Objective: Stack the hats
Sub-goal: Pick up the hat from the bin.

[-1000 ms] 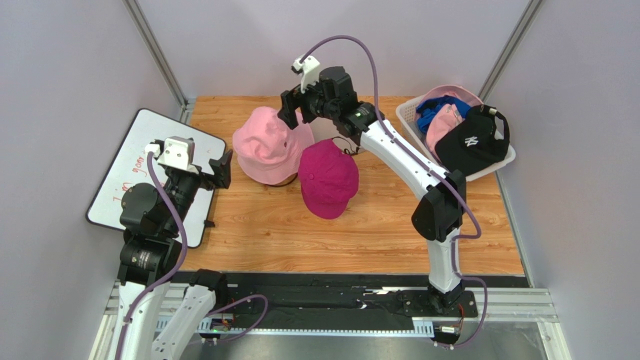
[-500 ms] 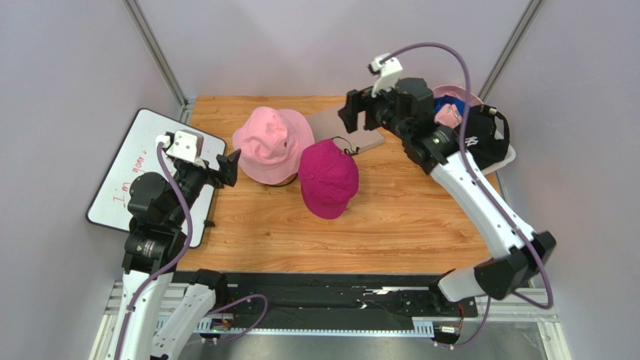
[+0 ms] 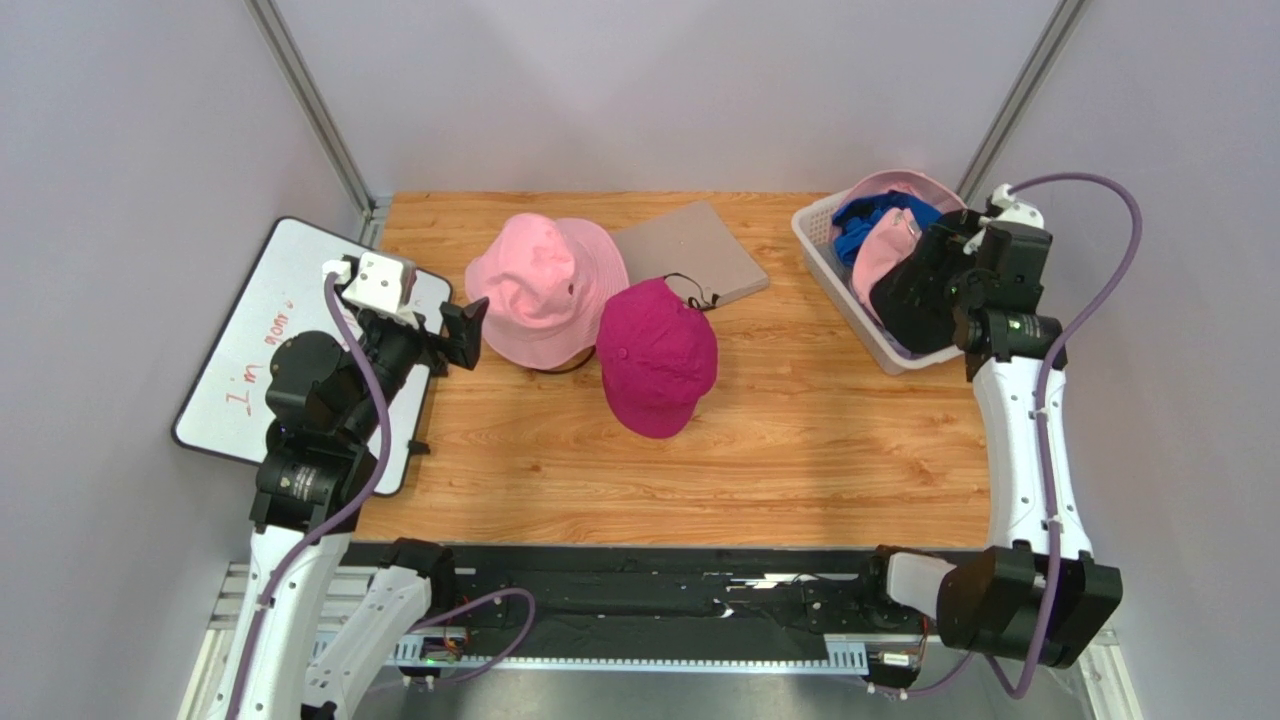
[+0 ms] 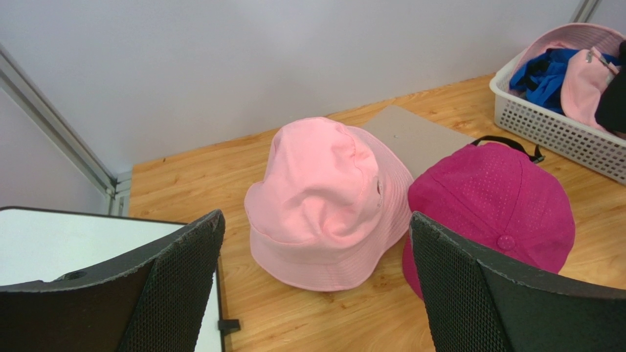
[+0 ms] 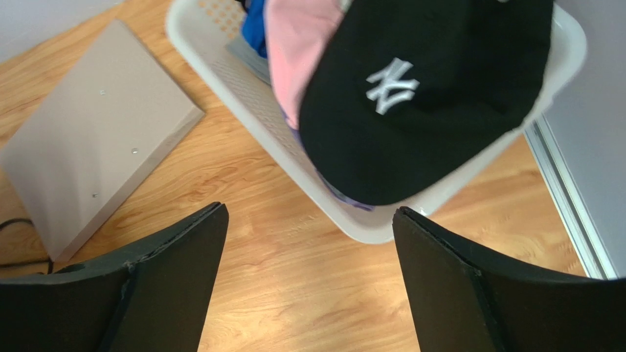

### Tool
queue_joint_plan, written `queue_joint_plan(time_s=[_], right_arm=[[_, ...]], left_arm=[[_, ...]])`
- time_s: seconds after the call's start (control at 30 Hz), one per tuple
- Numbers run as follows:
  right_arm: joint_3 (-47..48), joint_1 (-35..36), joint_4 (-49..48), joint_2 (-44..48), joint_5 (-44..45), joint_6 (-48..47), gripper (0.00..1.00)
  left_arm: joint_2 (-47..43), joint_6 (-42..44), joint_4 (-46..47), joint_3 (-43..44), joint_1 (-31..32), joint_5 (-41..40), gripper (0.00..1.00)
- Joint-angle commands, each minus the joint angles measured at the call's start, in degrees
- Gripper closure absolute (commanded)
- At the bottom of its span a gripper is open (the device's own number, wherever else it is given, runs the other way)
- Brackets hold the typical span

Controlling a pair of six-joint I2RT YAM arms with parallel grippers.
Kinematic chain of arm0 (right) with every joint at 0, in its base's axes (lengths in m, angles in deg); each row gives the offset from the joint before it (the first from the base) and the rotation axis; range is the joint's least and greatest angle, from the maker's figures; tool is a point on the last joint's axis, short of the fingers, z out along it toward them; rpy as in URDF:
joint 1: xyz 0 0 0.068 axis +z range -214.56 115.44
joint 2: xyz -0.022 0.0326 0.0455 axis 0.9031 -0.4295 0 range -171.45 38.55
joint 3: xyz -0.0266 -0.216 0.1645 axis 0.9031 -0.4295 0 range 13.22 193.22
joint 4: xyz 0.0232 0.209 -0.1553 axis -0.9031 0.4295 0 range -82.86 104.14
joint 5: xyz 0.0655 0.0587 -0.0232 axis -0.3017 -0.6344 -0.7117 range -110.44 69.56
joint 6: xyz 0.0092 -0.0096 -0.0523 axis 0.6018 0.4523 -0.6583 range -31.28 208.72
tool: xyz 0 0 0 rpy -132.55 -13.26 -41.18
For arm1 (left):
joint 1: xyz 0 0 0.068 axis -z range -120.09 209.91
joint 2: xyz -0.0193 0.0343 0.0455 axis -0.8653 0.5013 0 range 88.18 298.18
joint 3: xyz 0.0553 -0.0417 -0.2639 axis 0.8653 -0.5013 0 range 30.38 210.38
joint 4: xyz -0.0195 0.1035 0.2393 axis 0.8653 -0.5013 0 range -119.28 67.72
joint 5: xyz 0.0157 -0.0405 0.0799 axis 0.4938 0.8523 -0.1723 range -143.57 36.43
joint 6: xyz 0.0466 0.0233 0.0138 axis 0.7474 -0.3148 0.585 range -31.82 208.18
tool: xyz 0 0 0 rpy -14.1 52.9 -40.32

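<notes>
A pink bucket hat [image 3: 544,293] sits on the wooden table, with a magenta cap [image 3: 657,357] touching its right side. Both also show in the left wrist view, the bucket hat [image 4: 323,198] ahead and the magenta cap [image 4: 492,209] to its right. More hats lie in the white basket [image 3: 819,240]: a black cap [image 5: 426,95] on top, a pink one [image 5: 297,51] and a blue one [image 5: 253,29]. My left gripper [image 3: 458,333] is open and empty, just left of the bucket hat. My right gripper [image 3: 929,285] is open and empty above the basket's near corner.
A flat grey board [image 3: 691,252] lies behind the magenta cap. A whiteboard [image 3: 241,383] lies off the table's left edge, under my left arm. Walls and metal posts close in the back corners.
My right arm has swung from above the pink bucket hat across to the right, over the basket. My left gripper has edged slightly toward the hats. The hats have not moved.
</notes>
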Motion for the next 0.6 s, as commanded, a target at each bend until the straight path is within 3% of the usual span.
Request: queue_joint_plan(time_s=[0.0,0.27,0.57], right_arm=[[-1.5,-2.1,0.7,1.5,-3.0,2.4,0.14],[-4.3,-1.8,-1.7,-4.6,3.7,4.7,0.18],[2.0,-1.9,-7.0,-12.6,13.9,7.5,0.19]], left_arm=[[0.5,-2.1,0.3,0.8,-0.3,0.4,0.01],[2.0,-3.4,-0.5,1.5,-0.3,0.3,0.01],[2.1,-3.6,-0.6,1.5,-0.3,0.1,0.01]])
